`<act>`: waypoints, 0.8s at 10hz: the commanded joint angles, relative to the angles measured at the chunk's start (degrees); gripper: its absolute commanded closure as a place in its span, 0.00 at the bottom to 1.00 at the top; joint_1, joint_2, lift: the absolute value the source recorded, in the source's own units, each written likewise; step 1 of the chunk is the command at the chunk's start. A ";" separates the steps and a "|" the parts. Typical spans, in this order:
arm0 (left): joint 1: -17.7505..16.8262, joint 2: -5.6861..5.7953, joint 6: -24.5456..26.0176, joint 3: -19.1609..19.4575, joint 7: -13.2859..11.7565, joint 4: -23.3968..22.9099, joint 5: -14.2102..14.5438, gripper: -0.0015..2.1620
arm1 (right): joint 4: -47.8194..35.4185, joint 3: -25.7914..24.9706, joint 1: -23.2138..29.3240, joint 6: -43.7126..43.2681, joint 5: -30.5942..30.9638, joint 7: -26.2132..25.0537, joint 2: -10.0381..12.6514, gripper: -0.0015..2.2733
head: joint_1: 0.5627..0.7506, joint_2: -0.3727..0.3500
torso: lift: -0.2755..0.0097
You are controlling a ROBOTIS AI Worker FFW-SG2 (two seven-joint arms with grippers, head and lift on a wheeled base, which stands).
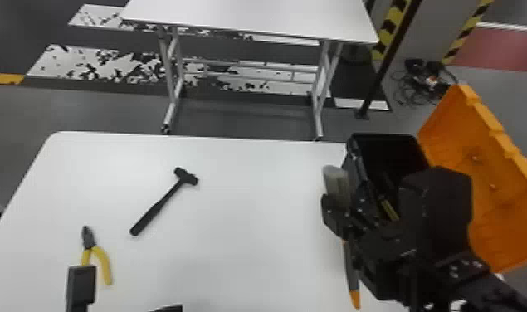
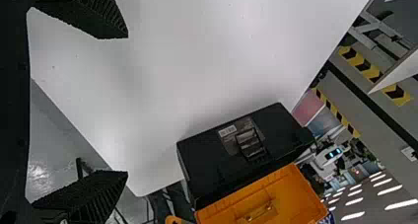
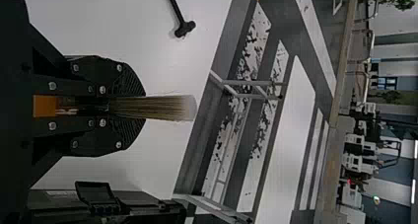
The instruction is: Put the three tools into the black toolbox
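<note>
Inspected with the brush (image 3: 183,108) clenched between the fingers of the right pincer (image 3: 143,107), bristles pointing forward beyond the tips and orange handle end back towards the robot. Judged to be at the carrying step for this one tool, outside the black toolbox (image 2: 217,167), just to the left of its wall. Calls next for a lift high enough to pass the wall, a shift to the right over the opening, a lowering, and only then a release. Noted as likely to foul the move: the raised latch (image 3: 93,192) on the wall beside the right pincer, and the brush's own length, possibly liable to catch on the rim. Advised to stay well off the open orange lid (image 1: 498,182), standing on the far right side of the box.

Found the left pincer (image 2: 127,105) released, with fingers wide apart and nothing between. Located the pliers (image 1: 103,263) just beyond it, partly hidden behind one finger in the head view. Located the hammer (image 1: 160,204) farther forward, between the two pincers, flat on the white table (image 1: 233,228). Judged to require boxing of both after the brush. Cannot tell the nature of a yellow strip (image 1: 389,209) beside the right pincer.
</note>
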 commanded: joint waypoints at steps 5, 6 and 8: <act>2.23 0.55 -3.91 3.02 -0.22 1.29 0.51 0.01 | 5.62 -20.87 -0.98 -12.62 -11.43 -0.83 -3.92 0.99 | 0.70 0.27 | 0.79; 2.40 0.90 -3.74 2.76 -0.04 0.94 0.16 0.01 | 9.13 -23.15 -1.07 -17.02 -13.10 0.40 -4.01 0.99 | 0.70 0.21 | 0.79; 3.72 1.43 -3.21 1.97 0.04 -1.17 -0.72 0.01 | 16.25 -25.08 -1.51 -25.63 -13.54 2.16 -4.45 0.99 | 0.70 0.16 | 0.79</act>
